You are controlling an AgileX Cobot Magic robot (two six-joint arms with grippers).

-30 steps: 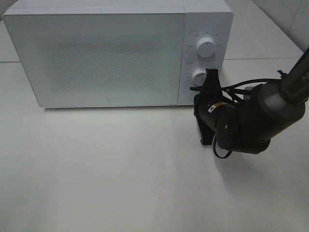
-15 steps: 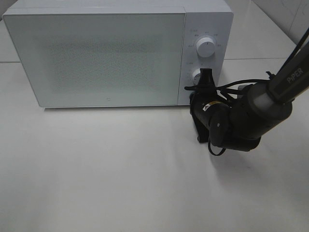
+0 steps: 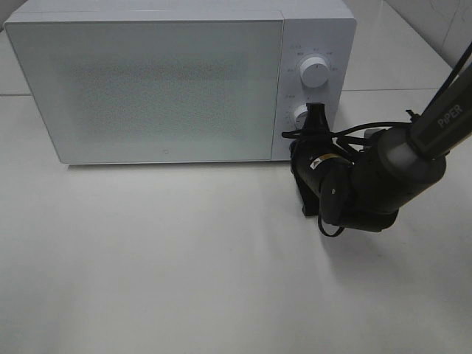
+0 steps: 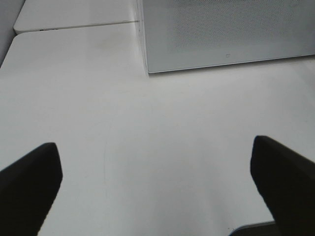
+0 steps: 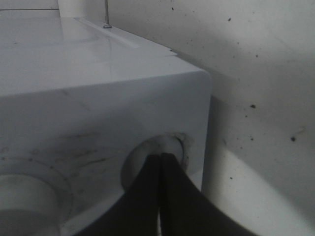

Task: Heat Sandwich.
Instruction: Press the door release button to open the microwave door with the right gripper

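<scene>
White table with a microwave standing on it

The glossy white table (image 3: 184,280) carries one thing, a white microwave (image 3: 147,88) set toward its far side. Its door is shut, and its base rests flat on the surface. A thin seam (image 3: 398,90) in the tabletop runs out from behind the microwave on both sides. The near part of the table lies bare and evenly lit.

We find the microwave (image 3: 181,81) cased in smooth white material with a satin sheen, and its door (image 3: 147,96) glossy with a fine dotted pattern. The worktop (image 3: 162,273) is white, smooth and faintly reflective. The right claw (image 3: 318,112) and left claw (image 4: 156,182) show matt black surfaces, while the right arm (image 3: 391,177) has a dark, slightly glossy casing.
</scene>
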